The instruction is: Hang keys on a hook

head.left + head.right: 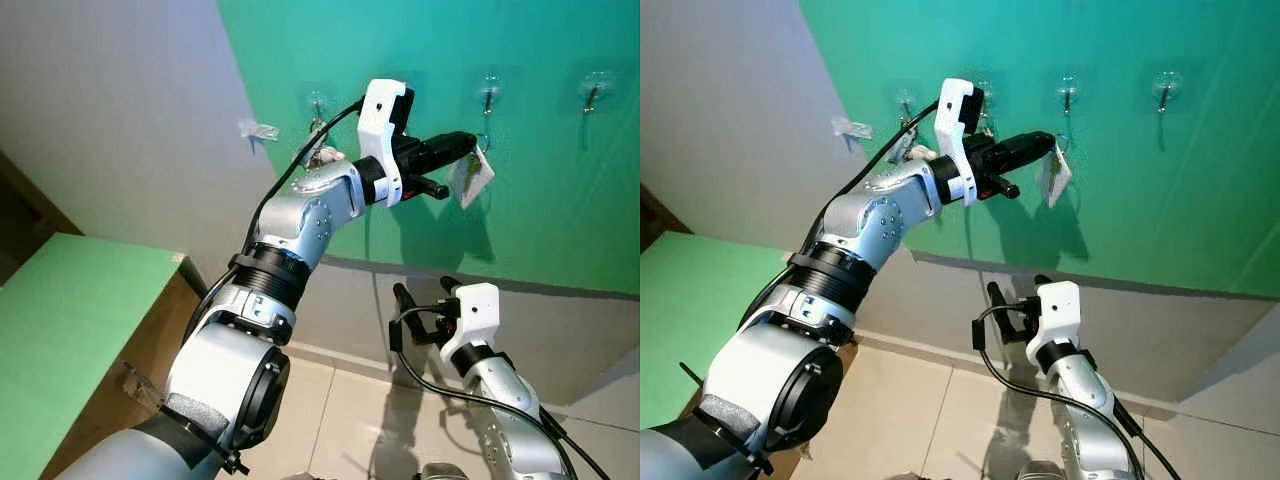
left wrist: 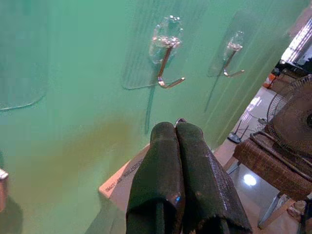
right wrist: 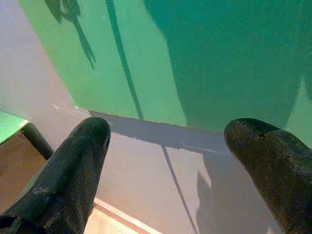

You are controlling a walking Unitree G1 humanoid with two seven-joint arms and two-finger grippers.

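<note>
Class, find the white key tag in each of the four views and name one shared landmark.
Left eye: tag, upper right of centre, at left gripper.
Right eye: tag upper right of centre.
Left wrist: behind the shut fingers.
Right wrist: faces elsewhere.
Landmark: green wall.

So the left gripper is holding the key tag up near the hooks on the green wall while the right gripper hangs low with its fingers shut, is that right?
Not quite: the right gripper is open, not shut. The right wrist view shows its two black fingers wide apart. The rest holds: the left gripper is shut on the key tag, raised near the hooks on the green wall, and the right gripper hangs low.
</note>
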